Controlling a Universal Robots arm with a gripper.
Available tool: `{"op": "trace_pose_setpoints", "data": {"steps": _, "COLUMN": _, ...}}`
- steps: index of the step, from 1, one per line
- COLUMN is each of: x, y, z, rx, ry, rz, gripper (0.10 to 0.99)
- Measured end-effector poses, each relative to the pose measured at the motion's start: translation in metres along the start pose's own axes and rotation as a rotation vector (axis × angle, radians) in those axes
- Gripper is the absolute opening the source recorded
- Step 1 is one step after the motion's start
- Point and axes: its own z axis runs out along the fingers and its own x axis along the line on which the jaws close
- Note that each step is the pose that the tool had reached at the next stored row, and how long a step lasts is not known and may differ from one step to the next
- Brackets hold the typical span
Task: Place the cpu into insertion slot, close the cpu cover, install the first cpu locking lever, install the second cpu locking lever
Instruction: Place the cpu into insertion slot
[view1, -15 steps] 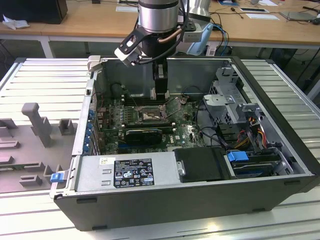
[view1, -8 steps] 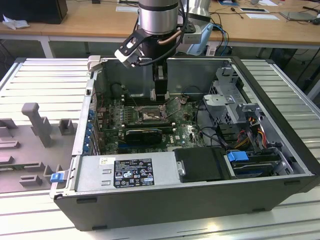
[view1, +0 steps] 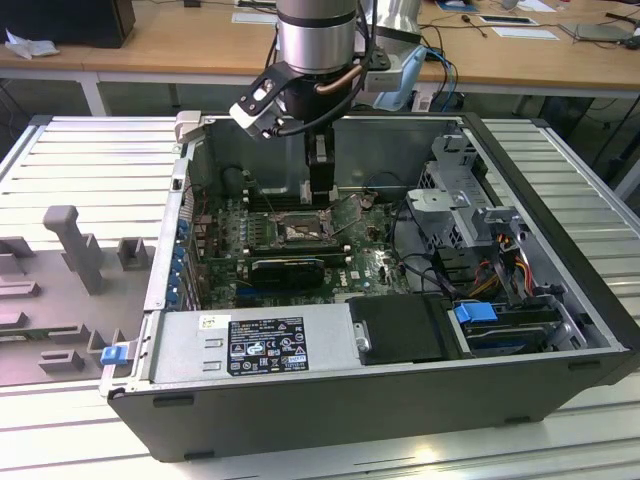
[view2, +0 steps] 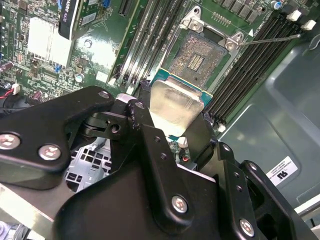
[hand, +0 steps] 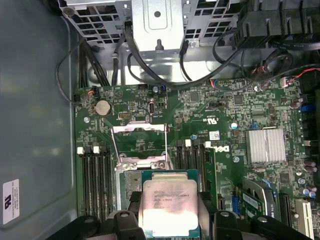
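Note:
My gripper is shut on the cpu, a flat square chip with a pale metal face and a green edge, gripped on two opposite sides. The cpu hangs a little above the insertion slot, whose brownish contact field is bare and uncovered. The chip hides most of the slot in the first wrist view. The cpu cover stands flipped open past the slot's far side. A thin locking lever sticks out unlatched beside the slot. In the exterior view my gripper hovers over the slot inside the open computer case.
Long black memory slots flank the socket on both sides. A finned heat sink, a black card, cables and a drive cage surround it. The power supply and case walls close in the board.

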Motion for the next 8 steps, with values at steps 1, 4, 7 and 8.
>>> {"op": "trace_pose_setpoints", "data": {"steps": 1, "x": 0.0000, "y": -0.0001, "z": 0.0007, "rx": 0.000, "ry": 0.0000, "rz": 0.000, "gripper": 0.525}}
{"op": "trace_pose_setpoints", "data": {"steps": 4, "x": 0.0000, "y": -0.0002, "z": 0.0019, "rx": 0.000, "ry": 0.0000, "rz": 0.000, "gripper": 0.525}}
{"op": "trace_pose_setpoints", "data": {"steps": 7, "x": -0.0001, "y": -0.0003, "z": 0.0036, "rx": 0.000, "ry": 0.0000, "rz": 0.000, "gripper": 0.525}}
{"op": "trace_pose_setpoints", "data": {"steps": 8, "x": -0.0001, "y": -0.0004, "z": 0.0039, "rx": 0.000, "ry": 0.0001, "rz": 0.000, "gripper": 0.525}}
